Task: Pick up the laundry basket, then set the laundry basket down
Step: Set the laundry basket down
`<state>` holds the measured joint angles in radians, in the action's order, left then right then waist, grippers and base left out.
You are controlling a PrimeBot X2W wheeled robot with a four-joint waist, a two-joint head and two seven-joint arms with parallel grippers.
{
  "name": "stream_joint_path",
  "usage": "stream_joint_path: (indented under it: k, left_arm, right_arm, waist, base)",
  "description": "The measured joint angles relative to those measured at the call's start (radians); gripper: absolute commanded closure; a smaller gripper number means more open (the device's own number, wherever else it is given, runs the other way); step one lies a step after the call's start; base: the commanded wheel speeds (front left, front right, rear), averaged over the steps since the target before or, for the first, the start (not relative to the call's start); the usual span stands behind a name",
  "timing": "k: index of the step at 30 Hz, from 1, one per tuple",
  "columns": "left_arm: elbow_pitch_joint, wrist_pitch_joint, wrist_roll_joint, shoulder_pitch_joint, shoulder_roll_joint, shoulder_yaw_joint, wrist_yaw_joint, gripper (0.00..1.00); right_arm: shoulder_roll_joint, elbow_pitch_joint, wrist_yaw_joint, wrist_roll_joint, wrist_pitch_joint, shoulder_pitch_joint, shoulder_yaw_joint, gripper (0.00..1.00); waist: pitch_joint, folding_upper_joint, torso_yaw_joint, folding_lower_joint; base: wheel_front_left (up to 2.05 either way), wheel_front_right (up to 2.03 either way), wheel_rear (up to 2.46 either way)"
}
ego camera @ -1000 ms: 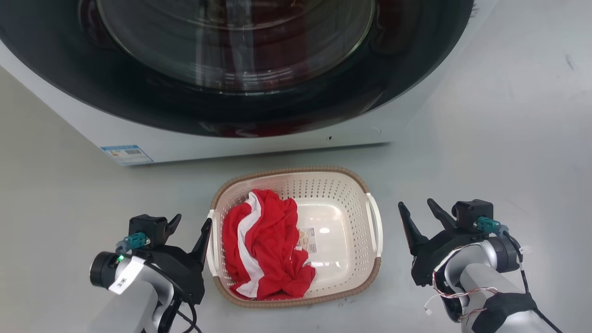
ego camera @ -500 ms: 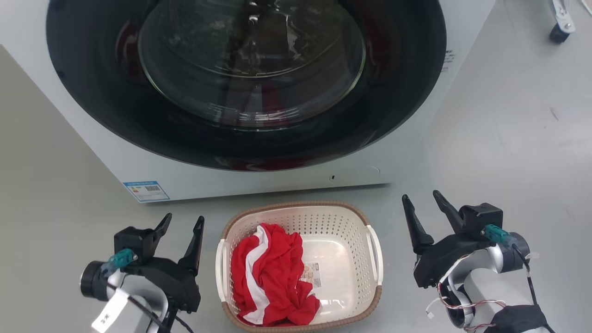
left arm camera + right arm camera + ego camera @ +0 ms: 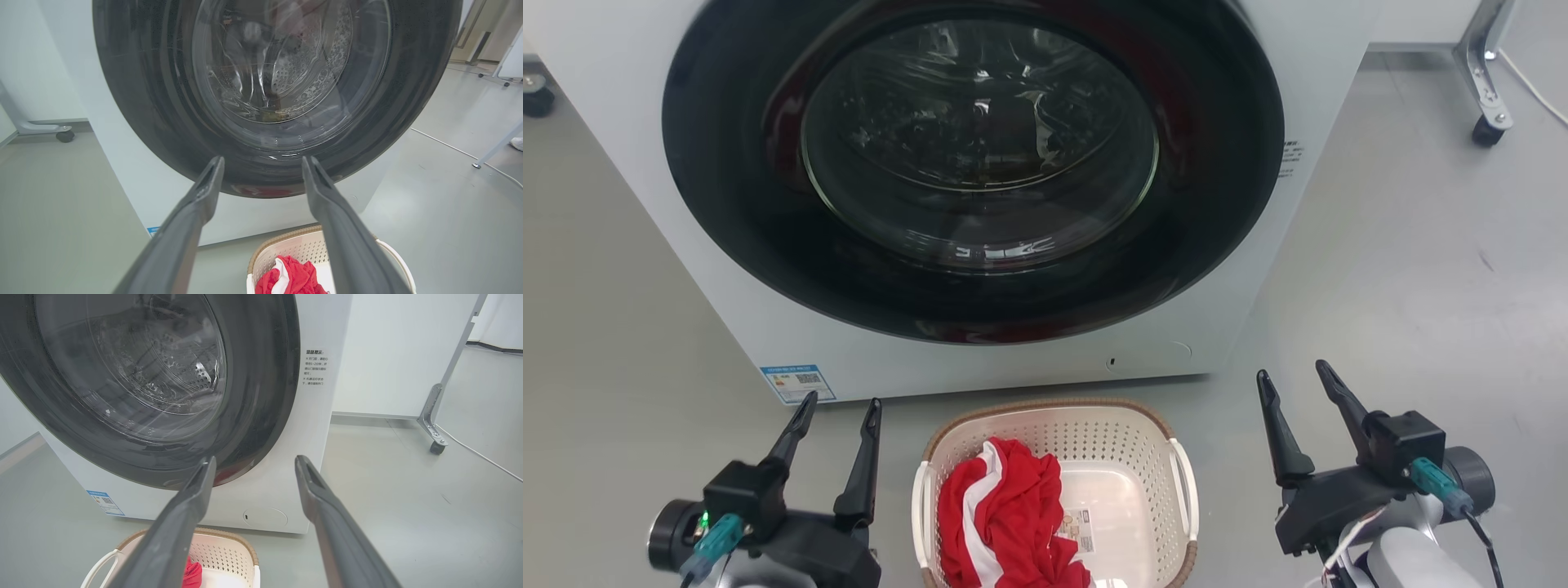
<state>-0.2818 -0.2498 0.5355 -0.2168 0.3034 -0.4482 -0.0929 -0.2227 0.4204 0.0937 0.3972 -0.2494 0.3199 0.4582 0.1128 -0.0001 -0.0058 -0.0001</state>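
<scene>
You are working over a smooth, pale grey floor (image 3: 1421,286). A white front-loading washing machine (image 3: 670,269) stands on it, its round dark door (image 3: 980,147) closed and facing you. A blue sticker (image 3: 798,382) sits near the machine's lower left corner. Well off to the right stands a metal leg on a caster (image 3: 1490,114), with a white cable (image 3: 1539,94) trailing past it.

The laundry basket (image 3: 1111,441) rests on the floor just in front of the machine, between your two grippers. A red and white garment (image 3: 1005,514) is heaped in its left half, and a small label (image 3: 1080,523) shows on the bare base.

Your left gripper (image 3: 842,400) has its fingers spread wide with nothing between them. It is raised well above and to the left of the basket's left handle (image 3: 920,510) without touching it. Your right gripper (image 3: 1291,369) is spread about as wide and is also empty. It stands farther out from the right handle (image 3: 1183,490), with a strip of floor between them.

Both grippers point forward at the front of the machine, their fingers running up the head view roughly parallel to each other. In each wrist view the two fingers frame the lower arc of the door. The basket's woven rim shows low in both views, under the right finger for the left arm and under the left finger for the right arm.
</scene>
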Motion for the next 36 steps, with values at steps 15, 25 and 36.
stream_joint_path:
  k: [15,25,36]
  left_arm:
    - [0.221,0.000,-0.062,0.237,0.004,0.090,-0.031,0.00]
    - [0.269,0.000,-0.102,0.319,-0.032,0.152,-0.031,0.00]
    - [0.307,0.002,-0.156,0.373,-0.089,0.226,-0.031,0.00]
  right_arm:
    - [-0.026,-0.179,0.022,-0.061,0.000,-0.196,-0.065,0.00]
    - [-0.027,-0.245,0.030,-0.080,0.000,-0.279,-0.104,0.00]
    - [-0.016,-0.302,0.031,-0.096,0.000,-0.324,-0.138,0.00]
  waist:
    - [-0.079,0.0000,-0.004,0.0000]
    - [-0.105,0.0001,-0.001,0.0001]
    - [-0.116,0.0001,-0.001,0.0000]
  base:
    - [0.00,0.00,0.00]
    - [0.00,0.00,0.00]
    - [0.00,0.00,0.00]
